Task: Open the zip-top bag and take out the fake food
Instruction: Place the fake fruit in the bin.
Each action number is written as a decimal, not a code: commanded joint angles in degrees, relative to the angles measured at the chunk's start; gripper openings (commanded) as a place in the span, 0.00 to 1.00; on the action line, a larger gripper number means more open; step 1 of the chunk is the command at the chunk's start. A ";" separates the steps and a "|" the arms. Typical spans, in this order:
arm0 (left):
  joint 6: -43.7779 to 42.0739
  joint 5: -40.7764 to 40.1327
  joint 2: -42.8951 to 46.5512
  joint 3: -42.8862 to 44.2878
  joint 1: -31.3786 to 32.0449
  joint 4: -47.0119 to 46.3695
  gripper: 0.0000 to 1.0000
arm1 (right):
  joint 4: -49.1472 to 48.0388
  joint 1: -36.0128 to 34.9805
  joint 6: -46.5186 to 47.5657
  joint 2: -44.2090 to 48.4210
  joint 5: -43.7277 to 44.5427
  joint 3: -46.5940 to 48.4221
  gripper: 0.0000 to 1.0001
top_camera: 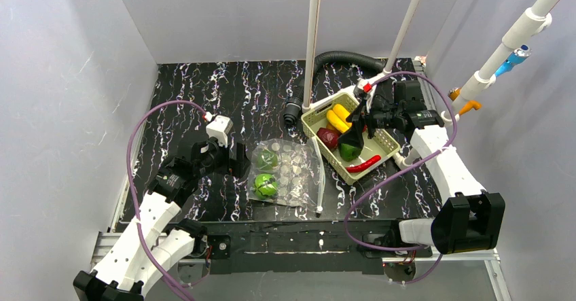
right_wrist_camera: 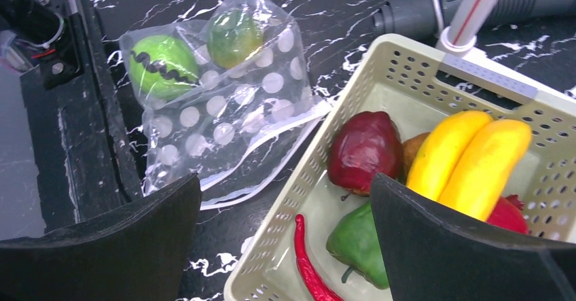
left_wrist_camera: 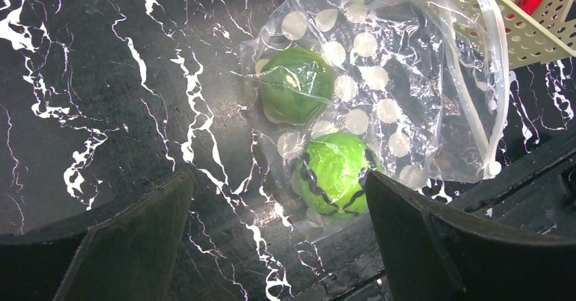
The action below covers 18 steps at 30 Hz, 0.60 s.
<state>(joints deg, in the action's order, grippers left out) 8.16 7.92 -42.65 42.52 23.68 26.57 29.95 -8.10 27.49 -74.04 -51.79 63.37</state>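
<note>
The zip-top bag lies flat on the black marbled table, left of the basket. It holds two green round pieces of fake food, a dark one and a bright one with a black zigzag. Its zipper edge faces the basket. My left gripper is open and empty at the bag's left edge, with the bright piece near its right finger. My right gripper is open and empty over the basket, which holds bananas, a dark red fruit, a red chili and a green pepper.
The pale slotted basket stands at an angle right of centre. A black corrugated hose curves behind it, and white poles rise there. A black rail runs along the table's near edge. Grey walls close in both sides.
</note>
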 commanded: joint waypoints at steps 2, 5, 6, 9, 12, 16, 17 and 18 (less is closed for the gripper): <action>0.27 0.55 0.55 -0.73 -0.55 -0.47 0.98 | 0.89 -1.47 5.49 2.79 -6.09 -1.93 0.98; 0.36 0.73 0.46 -0.81 -0.61 -0.55 0.98 | 1.31 -2.81 8.01 3.90 -6.62 -3.22 0.98; 0.41 0.77 0.54 -0.84 -0.65 -0.55 0.98 | 1.51 -3.23 8.92 4.17 -6.96 -3.65 0.98; 0.53 0.93 0.35 -0.84 -0.77 -0.62 0.98 | 3.23 -4.26 12.60 3.77 -10.09 -4.78 0.98; 0.54 0.87 0.37 -0.82 -0.91 -0.64 0.98 | 11.68 -5.46 19.66 0.45 -11.53 -2.31 0.98; 0.64 0.83 0.45 -0.87 -1.01 -0.64 0.98 | 12.48 -8.50 22.08 -0.40 -6.93 -2.57 0.98; 0.67 0.82 0.40 -0.85 -1.08 -0.64 0.98 | 10.80 -9.42 21.49 0.62 -5.77 -3.63 0.98; 0.65 0.80 0.47 -0.87 -1.09 -0.64 0.98 | 9.21 -10.61 21.06 1.47 -4.63 -4.58 0.98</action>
<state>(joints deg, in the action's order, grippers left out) 8.64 8.19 -42.65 41.93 23.00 26.13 39.94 -15.59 45.43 -75.18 -58.83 59.70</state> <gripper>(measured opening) 0.981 0.983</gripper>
